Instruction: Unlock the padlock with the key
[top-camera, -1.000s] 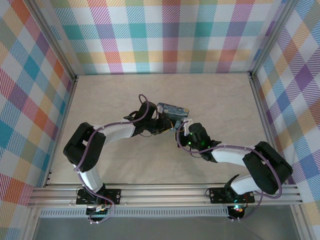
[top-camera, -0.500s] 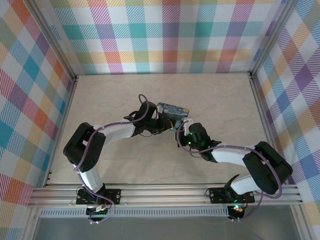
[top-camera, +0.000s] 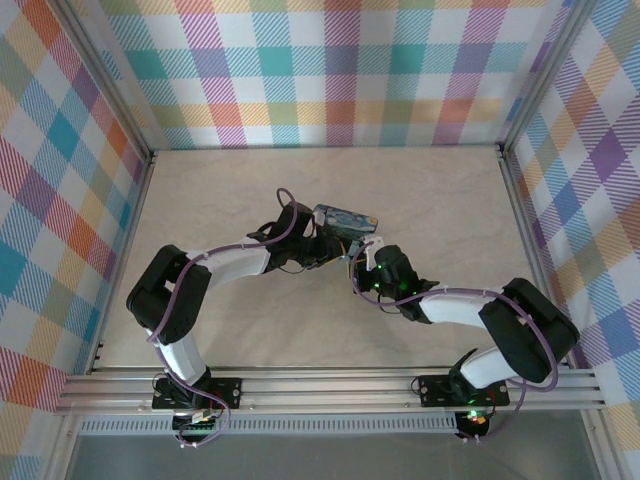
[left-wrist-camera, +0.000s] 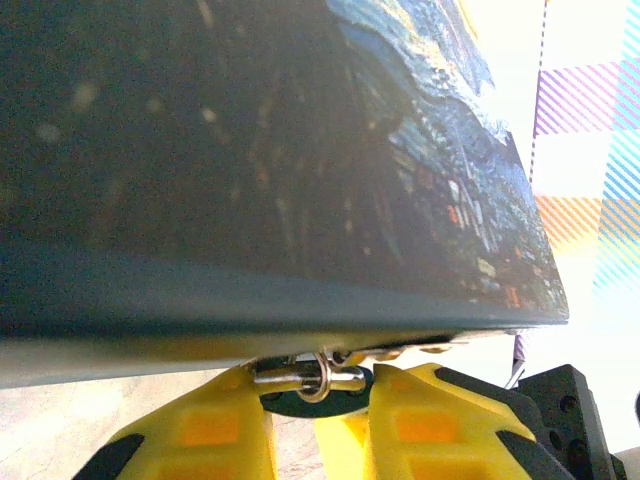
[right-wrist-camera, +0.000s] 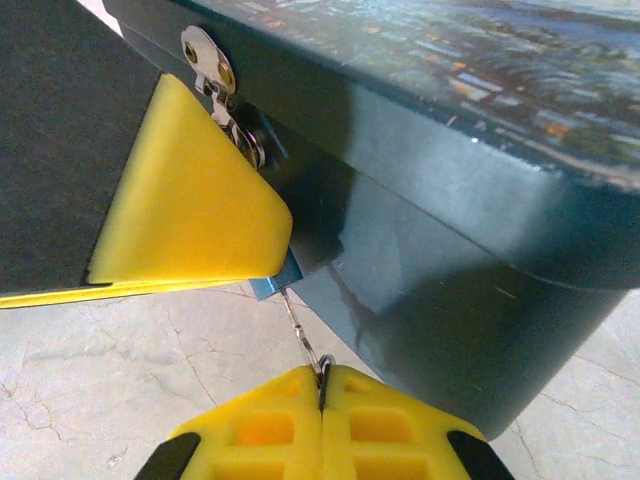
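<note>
The padlock hangs from the hasp (right-wrist-camera: 208, 60) on the front of the painted tin (top-camera: 345, 220). Its silvery shackle (left-wrist-camera: 310, 378) passes through a ring under the tin's edge. My left gripper (left-wrist-camera: 320, 398) is shut on the padlock, whose blue corner (right-wrist-camera: 270, 286) pokes out below the left gripper's yellow finger (right-wrist-camera: 190, 200). The thin key (right-wrist-camera: 298, 328) runs from that blue corner down into my right gripper (right-wrist-camera: 322, 385), which is shut on the key's ring end. Both grippers meet just in front of the tin, the left gripper (top-camera: 338, 246) beside the right gripper (top-camera: 360, 262).
The tin (right-wrist-camera: 480, 150) sits near the middle of the pale marbled table (top-camera: 220, 190), tilted in the wrist views. Plaid walls (top-camera: 330, 70) close in the back and both sides. Bare table surface lies left, right and behind the tin.
The right arm has edged slightly left, toward the tin. The left arm, tin and padlock have not moved.
</note>
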